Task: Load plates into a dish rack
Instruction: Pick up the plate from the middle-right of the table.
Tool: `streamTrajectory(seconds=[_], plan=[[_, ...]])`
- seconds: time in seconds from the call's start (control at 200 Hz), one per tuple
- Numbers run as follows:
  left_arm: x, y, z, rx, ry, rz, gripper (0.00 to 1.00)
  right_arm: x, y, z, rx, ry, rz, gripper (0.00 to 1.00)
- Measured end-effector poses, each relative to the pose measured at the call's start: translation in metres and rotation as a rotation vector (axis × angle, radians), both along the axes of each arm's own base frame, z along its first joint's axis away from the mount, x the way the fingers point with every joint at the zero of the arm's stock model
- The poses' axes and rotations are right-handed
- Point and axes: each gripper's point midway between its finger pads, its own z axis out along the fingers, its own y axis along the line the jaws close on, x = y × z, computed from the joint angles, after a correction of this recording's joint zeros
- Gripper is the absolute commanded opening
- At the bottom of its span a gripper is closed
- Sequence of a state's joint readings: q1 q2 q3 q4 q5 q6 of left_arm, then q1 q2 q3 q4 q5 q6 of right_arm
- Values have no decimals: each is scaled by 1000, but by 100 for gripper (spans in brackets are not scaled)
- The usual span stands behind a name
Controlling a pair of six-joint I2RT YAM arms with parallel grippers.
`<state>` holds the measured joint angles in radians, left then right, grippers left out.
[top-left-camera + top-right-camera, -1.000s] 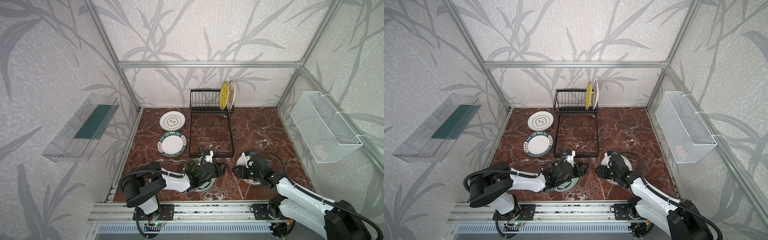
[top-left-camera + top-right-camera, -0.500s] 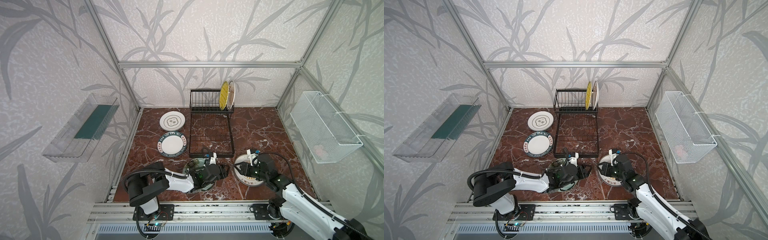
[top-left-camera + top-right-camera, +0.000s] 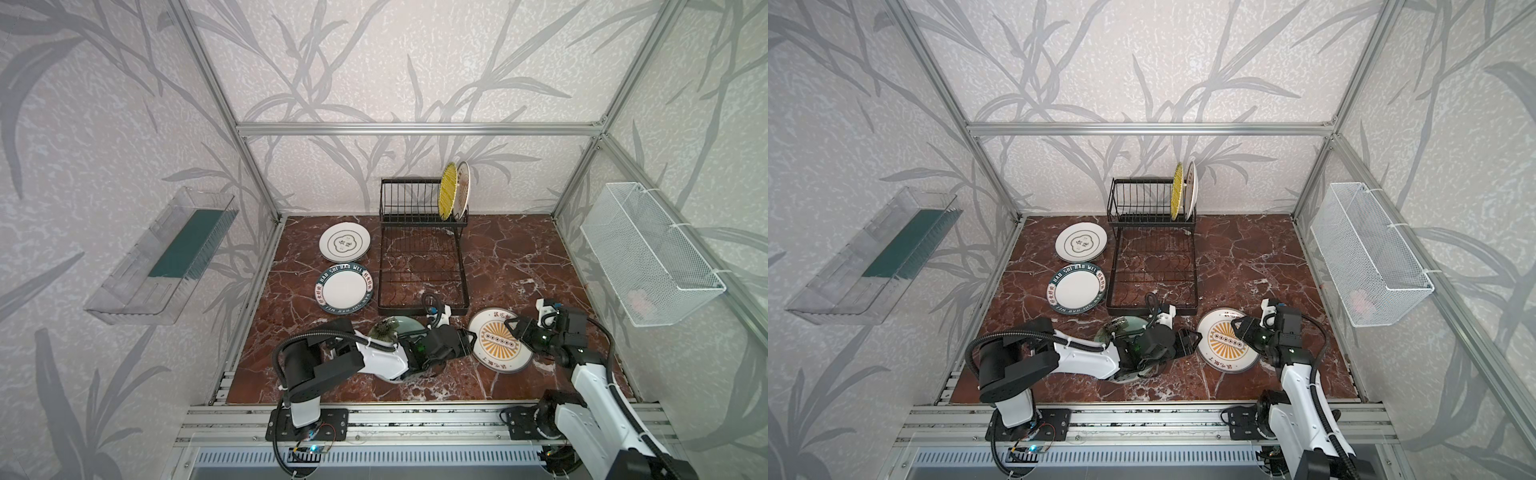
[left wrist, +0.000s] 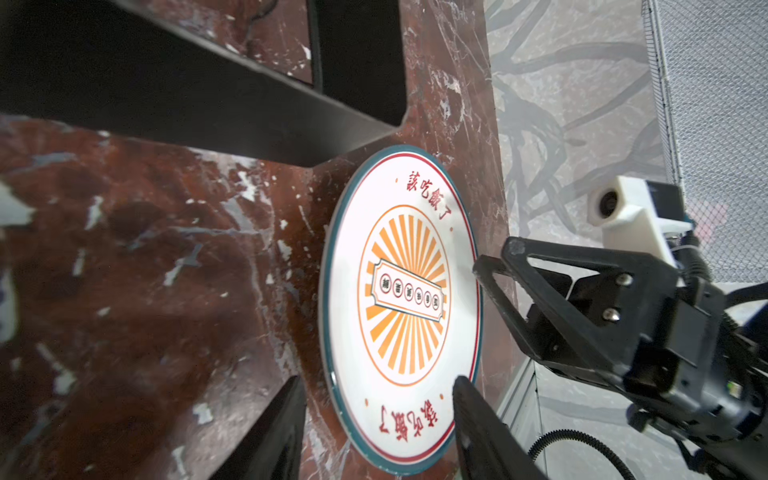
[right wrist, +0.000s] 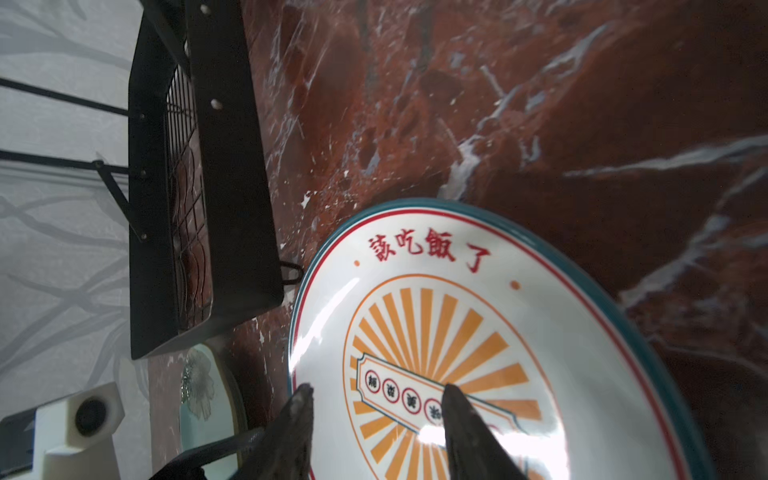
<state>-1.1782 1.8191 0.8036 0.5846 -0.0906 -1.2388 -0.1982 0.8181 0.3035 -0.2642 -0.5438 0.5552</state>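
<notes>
The right gripper (image 5: pixel 378 390) has its fingers apart and empty. Both tips hang over the face of the sunburst plate (image 3: pixel 498 345), about at its centre banner; whether they touch the glaze I cannot tell. The left gripper (image 4: pixel 376 382) faces the same plate from the opposite side, fingers also apart and holding nothing. One tip is over the plate's margin and the other is out over the table (image 3: pixel 519 257), so the rim runs between them.

The plate lies flat and, being round, has no long axis to line up on. The rim is what matters, and the left gripper looks better placed to take it.

Red characters 該吃飯了 stand twice on the plate's margin, on opposite sides; the tiny circled ones in the banner are unreadable.

Beyond both grippers sits the rack (image 3: pixel 419 266), with two plates (image 3: pixel 451 195) upright at its far end. Farther off, a flat plate (image 3: pixel 344 289) reads HAO SHI HAO WEI around its rim.
</notes>
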Motion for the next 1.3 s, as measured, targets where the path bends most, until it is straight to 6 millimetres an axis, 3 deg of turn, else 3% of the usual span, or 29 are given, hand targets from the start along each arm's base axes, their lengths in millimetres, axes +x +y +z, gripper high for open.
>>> streamTrajectory(seconds=[0.2,0.53,0.93,1.12,1.305], plan=[[-2,-6,-19,23,42,-9,55,2,-31,1,-10,6,-130,50],[1,-10,-33,22,92,0,51,-6,-54,-11,-60,72,-233,51],[7,-24,-38,-47,129,3,38,-13,-62,-25,-73,112,-291,51],[7,-24,-42,-50,150,11,23,-16,-62,-31,-69,124,-301,51],[7,-25,-46,-55,167,20,19,-16,-61,-33,-65,113,-306,51]])
